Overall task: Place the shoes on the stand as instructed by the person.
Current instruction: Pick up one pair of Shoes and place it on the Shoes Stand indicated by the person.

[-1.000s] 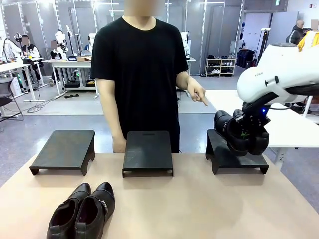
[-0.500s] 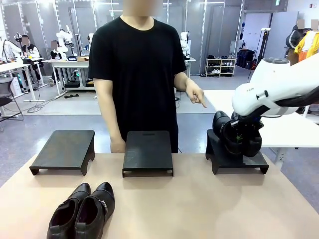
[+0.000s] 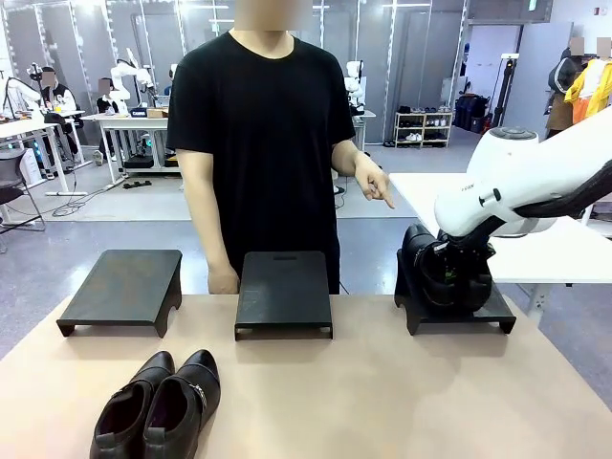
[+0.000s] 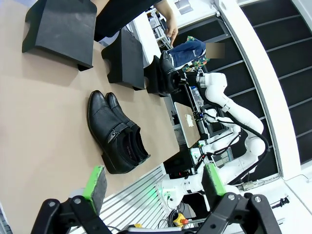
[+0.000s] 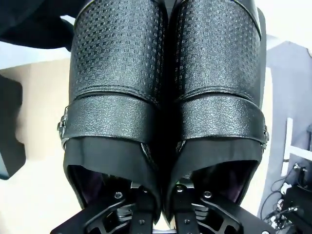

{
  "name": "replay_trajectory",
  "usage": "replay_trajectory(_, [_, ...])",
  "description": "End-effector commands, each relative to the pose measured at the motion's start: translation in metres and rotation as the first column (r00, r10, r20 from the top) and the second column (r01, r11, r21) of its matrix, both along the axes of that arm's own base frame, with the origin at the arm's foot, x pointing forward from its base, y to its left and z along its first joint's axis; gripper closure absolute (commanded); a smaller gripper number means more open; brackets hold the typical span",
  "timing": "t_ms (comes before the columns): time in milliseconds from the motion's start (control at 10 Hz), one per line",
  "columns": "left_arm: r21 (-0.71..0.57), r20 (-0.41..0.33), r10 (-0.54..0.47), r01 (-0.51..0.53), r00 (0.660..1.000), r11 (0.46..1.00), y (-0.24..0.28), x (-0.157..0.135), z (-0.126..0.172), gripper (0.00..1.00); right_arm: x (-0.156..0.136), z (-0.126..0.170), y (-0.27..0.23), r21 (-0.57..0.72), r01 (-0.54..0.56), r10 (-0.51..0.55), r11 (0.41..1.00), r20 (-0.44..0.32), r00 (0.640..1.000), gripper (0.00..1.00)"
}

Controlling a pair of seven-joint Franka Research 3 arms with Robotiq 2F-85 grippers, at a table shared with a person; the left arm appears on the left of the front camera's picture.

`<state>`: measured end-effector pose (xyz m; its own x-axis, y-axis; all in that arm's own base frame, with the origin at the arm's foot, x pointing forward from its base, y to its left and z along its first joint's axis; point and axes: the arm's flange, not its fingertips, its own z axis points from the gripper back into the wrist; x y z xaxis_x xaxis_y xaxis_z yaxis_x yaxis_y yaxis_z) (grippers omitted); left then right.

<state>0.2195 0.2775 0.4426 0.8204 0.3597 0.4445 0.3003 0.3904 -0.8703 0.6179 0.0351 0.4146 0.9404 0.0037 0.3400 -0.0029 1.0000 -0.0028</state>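
On tan tabletop (image 3: 402, 392) — three black stands (image 3: 284, 287)

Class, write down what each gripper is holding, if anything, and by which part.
The right gripper holds a pair of black shoes, its fingers pinching their touching inner walls at the openings. The left gripper is open, holding nothing.

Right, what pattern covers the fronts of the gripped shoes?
A grid of small embossed squares on the black shoes; right wrist view shows it best.
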Motion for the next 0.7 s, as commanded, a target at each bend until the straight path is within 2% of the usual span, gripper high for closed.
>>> replay_trajectory(0, [-0.006, 0.025, -0.008, 0.008, 1.0, 1.0, 0.001, -0.001, -0.001, 0.0, 0.009, 0.001, 0.004, -0.026, 0.05, -0.049, 0.998, 0.063, 0.997, 0.91])
replay_trajectory(600, [-0.006, 0.025, -0.008, 0.008, 1.0, 1.0, 0.001, -0.001, -0.001, 0.0, 0.017, -0.014, 0.002, 0.001, 0.06, -0.06, 0.998, 0.068, 0.996, 0.91])
